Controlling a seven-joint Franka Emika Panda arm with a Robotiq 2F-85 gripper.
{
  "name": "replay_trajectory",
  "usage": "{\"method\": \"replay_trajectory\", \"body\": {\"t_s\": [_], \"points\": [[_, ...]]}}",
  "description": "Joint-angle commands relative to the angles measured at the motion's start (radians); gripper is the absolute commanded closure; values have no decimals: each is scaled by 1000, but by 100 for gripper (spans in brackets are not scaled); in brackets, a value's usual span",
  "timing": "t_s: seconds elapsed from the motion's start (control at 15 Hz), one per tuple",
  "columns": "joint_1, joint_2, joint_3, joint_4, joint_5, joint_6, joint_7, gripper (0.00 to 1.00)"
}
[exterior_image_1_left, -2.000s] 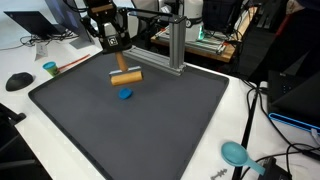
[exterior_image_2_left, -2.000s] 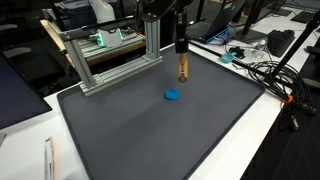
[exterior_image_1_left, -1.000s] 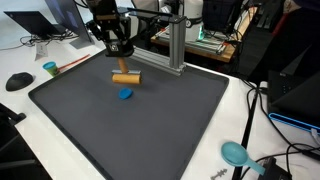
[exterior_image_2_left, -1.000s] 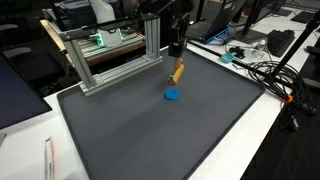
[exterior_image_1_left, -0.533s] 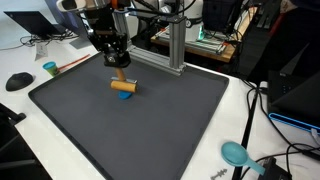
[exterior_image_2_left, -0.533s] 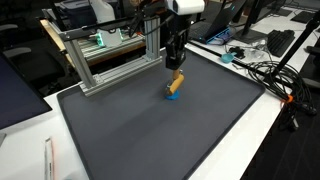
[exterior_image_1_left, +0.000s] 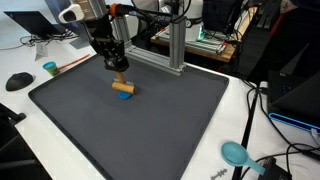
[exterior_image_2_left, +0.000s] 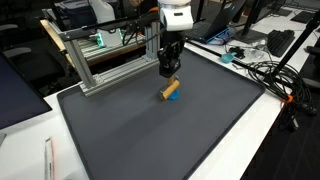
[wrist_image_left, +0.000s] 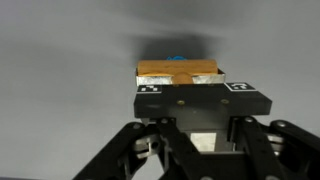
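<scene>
1. Gripping the wooden cylinder from above, the gripper has its fingers clenched on the block's upright handle; the wrist view shows the cylinder beyond the fingertips.
2. The cylinder lies level, low over the dark mat, toward the mat's far edge.
3. A small blue disc lies directly under the cylinder; only its edge peeks out, and in the wrist view it shows as a blue sliver beyond the cylinder.
4. Whether the cylinder rests on the disc or hangs just above it, I cannot tell.
5. An aluminium frame stands on the mat behind the gripper, near it but apart.
6. Off the mat, a teal cup and a black mouse sit on the white table, well apart from the cylinder.
</scene>
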Motion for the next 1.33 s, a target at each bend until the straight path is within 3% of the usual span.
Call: {"method": "replay_trajectory", "body": {"t_s": [0.0, 1.27], "points": [[-1, 32, 7, 32, 22, 2, 29, 78], [42, 143, 10, 118, -52, -82, 52, 78]]}}
